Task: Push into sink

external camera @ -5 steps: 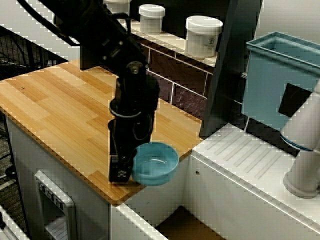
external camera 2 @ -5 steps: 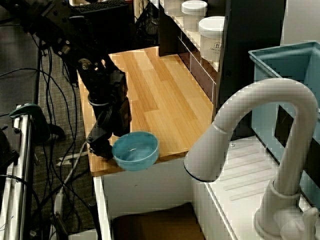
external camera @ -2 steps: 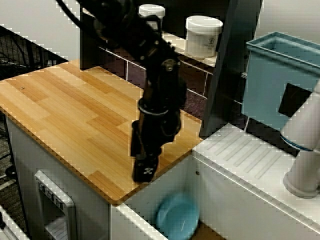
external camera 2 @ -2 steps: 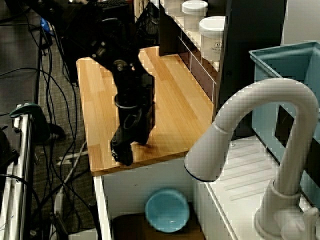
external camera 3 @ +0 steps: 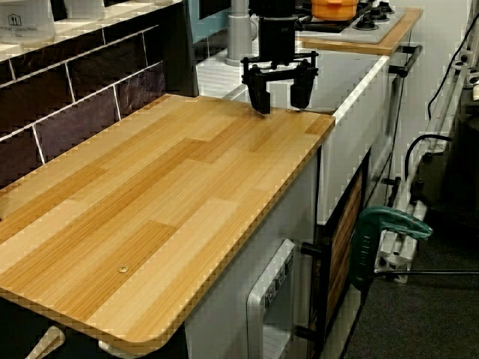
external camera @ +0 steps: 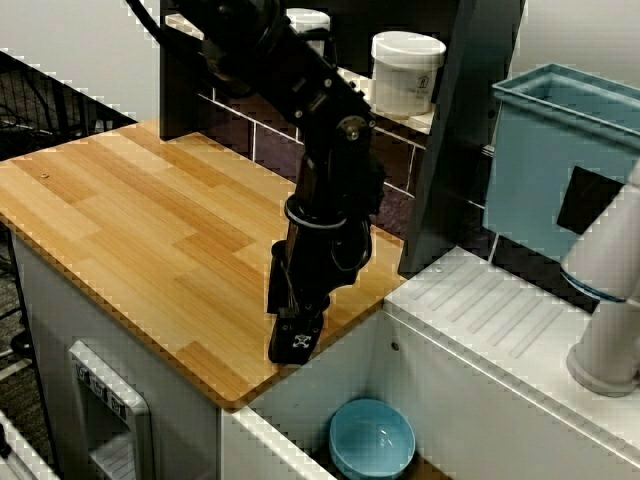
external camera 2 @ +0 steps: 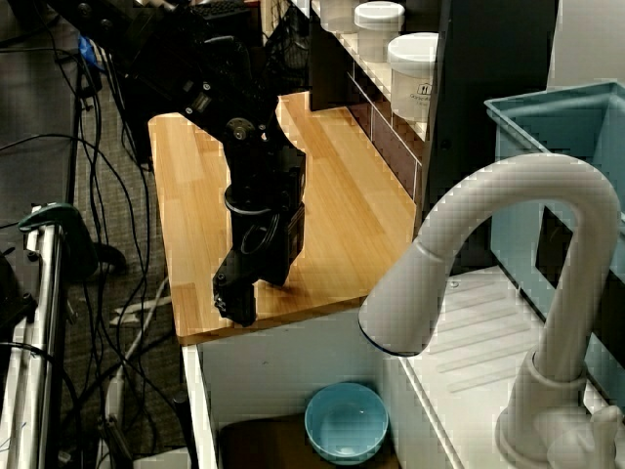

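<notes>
A light-blue bowl (external camera: 372, 438) rests upright on the brownish floor of the sink (external camera: 300, 398), below the edge of the wooden counter (external camera: 130, 230). The second side view shows the same bowl (external camera 2: 346, 422) close to the sink's white wall (external camera 2: 264, 376). My black gripper (external camera: 295, 342) hangs just above the counter's right edge, still over the wood and apart from the bowl. From the far end of the counter the gripper (external camera 3: 281, 93) is open, its two fingers (external camera 3: 258, 96) spread with nothing between them.
White jars (external camera: 407, 72) stand on the ledge behind the counter. A tall teal bin (external camera: 560, 160) and a ribbed white drainboard (external camera: 500, 310) lie right of the sink. A white faucet (external camera 2: 508, 264) arches over the basin. Cables (external camera 2: 68, 166) hang beside the counter.
The bowl went off the counter edge, tumbled on its side in the sink, and now sits upright on the floor. My gripper swept right to the edge, then held still.
</notes>
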